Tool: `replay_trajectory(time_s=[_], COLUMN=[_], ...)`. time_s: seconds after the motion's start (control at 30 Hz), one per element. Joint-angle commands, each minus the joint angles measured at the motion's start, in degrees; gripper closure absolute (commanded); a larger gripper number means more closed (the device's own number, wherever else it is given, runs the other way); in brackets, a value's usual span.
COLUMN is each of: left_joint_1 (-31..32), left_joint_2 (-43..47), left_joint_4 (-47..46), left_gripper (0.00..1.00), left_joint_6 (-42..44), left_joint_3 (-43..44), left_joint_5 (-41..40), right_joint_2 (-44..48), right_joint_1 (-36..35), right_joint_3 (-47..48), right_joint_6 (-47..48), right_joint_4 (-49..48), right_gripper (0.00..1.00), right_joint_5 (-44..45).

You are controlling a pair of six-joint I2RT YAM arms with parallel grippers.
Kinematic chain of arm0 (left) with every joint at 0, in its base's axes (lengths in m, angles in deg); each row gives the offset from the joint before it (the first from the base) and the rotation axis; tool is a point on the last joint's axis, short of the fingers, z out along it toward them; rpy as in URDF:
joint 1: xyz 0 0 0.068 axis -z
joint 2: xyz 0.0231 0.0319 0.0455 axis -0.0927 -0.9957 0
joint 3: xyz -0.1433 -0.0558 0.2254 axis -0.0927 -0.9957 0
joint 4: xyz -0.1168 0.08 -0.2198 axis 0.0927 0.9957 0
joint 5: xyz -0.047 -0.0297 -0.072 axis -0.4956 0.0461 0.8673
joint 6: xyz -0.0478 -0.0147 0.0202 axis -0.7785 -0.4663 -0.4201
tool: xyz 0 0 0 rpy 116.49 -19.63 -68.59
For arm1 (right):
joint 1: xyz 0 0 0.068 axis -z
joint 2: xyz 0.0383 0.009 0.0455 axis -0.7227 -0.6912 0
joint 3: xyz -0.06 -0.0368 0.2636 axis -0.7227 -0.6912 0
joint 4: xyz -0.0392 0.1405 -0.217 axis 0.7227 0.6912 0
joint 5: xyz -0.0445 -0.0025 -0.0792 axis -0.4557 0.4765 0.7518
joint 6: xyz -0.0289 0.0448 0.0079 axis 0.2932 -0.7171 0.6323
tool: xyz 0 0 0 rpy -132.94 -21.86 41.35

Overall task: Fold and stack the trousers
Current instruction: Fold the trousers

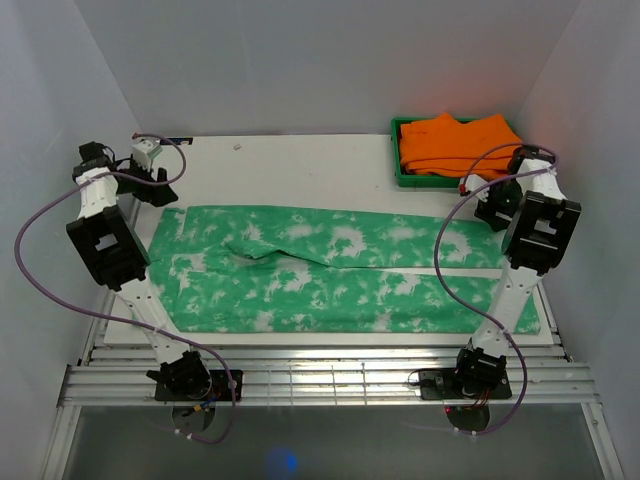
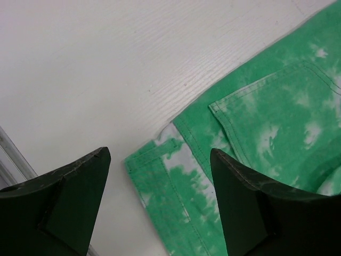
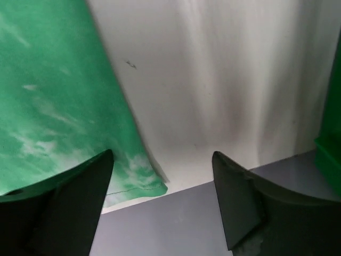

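Observation:
The trousers [image 1: 330, 270], green with white mottled blotches, lie spread flat across the white table [image 1: 300, 165], waist at the left, both legs running right. My left gripper [image 1: 158, 186] hovers open above the far-left waist corner. In the left wrist view the gripper [image 2: 160, 153] is open and empty over the waistband corner and a back pocket of the trousers [image 2: 277, 117]. My right gripper [image 1: 497, 205] hovers open by the far-right leg end. In the right wrist view the gripper [image 3: 162, 155] is open and empty beside the hem corner of the trousers [image 3: 53, 106] at the table's edge.
A green bin [image 1: 396, 152] at the back right holds folded orange garments [image 1: 455, 145]; its wall shows in the right wrist view [image 3: 333, 122]. White walls enclose the table on three sides. A metal rail frame [image 1: 320, 375] runs along the near edge.

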Motion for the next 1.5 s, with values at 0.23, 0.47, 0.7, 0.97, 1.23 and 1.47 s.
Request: replay_trajectory(time_s=[0.23, 0.47, 0.7, 0.97, 1.23, 1.47], left_joint_1=[-1.3, -1.0, -1.6, -2.2, -0.9, 1.0], left_joint_2=[-3.7, -15.4, -14.7, -13.4, -18.1, -21.9], left_joint_4=[-4.8, 12.2, 17.3, 22.3, 24.4, 24.0], left_gripper=[0.14, 0.17, 0.15, 0.14, 0.14, 0.56], left_joint_6=[16.4, 33.2, 39.5, 42.6, 43.0, 45.2], left_joint_3=[5.0, 23.5, 18.8, 16.2, 15.8, 14.7], left_joint_5=[0.6, 1.1, 6.2, 8.8, 5.7, -3.0], right_joint_2=[0.8, 2.7, 5.4, 6.6, 6.6, 8.1], right_joint_1=[0.0, 0.1, 0.0, 0.1, 0.1, 0.1], right_joint_3=[-13.2, -12.6, -16.1, -18.3, -18.4, -19.2], right_joint_6=[9.5, 7.8, 7.2, 6.7, 6.9, 6.1], right_joint_4=[-0.5, -0.2, -2.2, -3.7, -4.5, -5.8], right_gripper=[0.61, 0.92, 0.92, 0.92, 0.92, 0.92], right_joint_5=[3.6, 1.8, 2.0, 1.8, 1.4, 0.3])
